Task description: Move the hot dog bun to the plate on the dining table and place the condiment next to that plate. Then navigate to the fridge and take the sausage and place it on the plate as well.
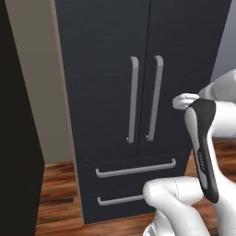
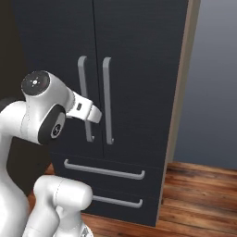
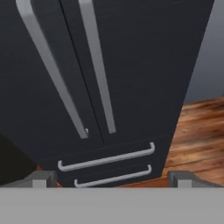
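floor (image 2: 199, 194): reddish wood planks
wall (image 2: 213, 83): plain grey-blue on the right side
side panel (image 1: 60, 83): tan trim strip, closed dark cabinet doors beside it

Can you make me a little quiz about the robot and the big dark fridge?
1. True or false: both fridge doors are shut.
2. How many drawers sit below the doors?
A) one
B) two
C) four
3. Fill in: the gripper is ____, its fingers wide apart and holding nothing.

Key:
1. True. The two long door handles stand side by side along the closed middle seam.
2. B. Each drawer has a flat handle, the upper one above the lower one.
3. open
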Tool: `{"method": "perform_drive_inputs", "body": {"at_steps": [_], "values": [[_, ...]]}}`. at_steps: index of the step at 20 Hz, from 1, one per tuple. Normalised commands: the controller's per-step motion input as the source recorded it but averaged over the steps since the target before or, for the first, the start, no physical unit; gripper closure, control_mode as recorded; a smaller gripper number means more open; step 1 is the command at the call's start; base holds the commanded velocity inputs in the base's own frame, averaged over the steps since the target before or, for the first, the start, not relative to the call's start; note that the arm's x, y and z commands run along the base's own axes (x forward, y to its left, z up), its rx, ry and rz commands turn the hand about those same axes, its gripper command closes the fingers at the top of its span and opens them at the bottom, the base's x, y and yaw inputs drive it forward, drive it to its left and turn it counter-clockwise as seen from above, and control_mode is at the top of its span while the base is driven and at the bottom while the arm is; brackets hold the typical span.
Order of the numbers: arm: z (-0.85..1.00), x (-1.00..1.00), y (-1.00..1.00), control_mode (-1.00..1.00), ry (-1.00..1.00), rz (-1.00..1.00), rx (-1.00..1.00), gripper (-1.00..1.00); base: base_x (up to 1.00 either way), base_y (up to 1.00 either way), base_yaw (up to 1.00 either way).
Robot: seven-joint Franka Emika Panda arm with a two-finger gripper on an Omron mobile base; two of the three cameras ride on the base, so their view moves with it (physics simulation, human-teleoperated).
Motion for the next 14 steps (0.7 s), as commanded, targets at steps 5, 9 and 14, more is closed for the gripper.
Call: {"method": "perform_drive_inputs", "body": {"at_steps": [5,9,14], "values": [[-0.02,0.68,0.00,-1.00,0.00,0.07,0.00,-1.00,0.00,0.00,0.00],[-0.08,0.69,0.00,-1.00,0.00,0.04,0.00,-1.00,0.00,0.00,0.00],[-0.17,0.67,0.00,-1.00,0.00,0.00,-0.02,-1.00,0.00,0.00,0.00]]}}
